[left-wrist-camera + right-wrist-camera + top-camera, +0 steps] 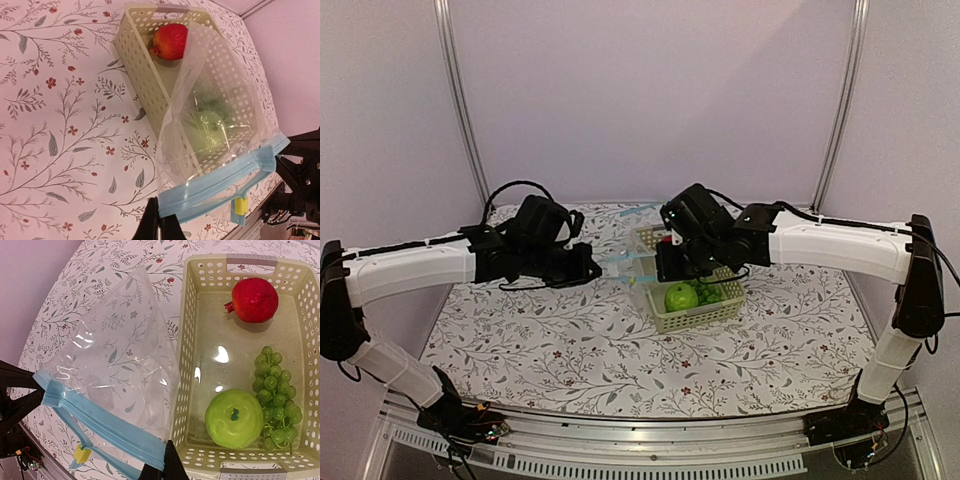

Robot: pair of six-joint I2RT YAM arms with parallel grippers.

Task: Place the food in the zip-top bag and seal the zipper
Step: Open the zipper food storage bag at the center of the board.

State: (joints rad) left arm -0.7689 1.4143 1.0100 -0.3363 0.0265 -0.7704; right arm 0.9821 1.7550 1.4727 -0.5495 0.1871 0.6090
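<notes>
Fruit: round red pomegranate (255, 299) and round green apple (234, 418) were spotted beside the right pincer (160, 464); thin clear plastic bag (115, 355) was pinched tight by its light blue zipper (105, 426) in that one and the left pincer (159, 222).

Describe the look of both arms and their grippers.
Both the left arm and right arm have white tubular links joined by black joints. Black cables loop over the wrists. Each ends in a bulky black head; the left gripper and right gripper have slim black fingers. A small green light shows on the right wrist.

One each: red pomegranate (254, 300), green apple (234, 418), grape bunch (277, 395), basket (188, 340), bag (115, 365).
</notes>
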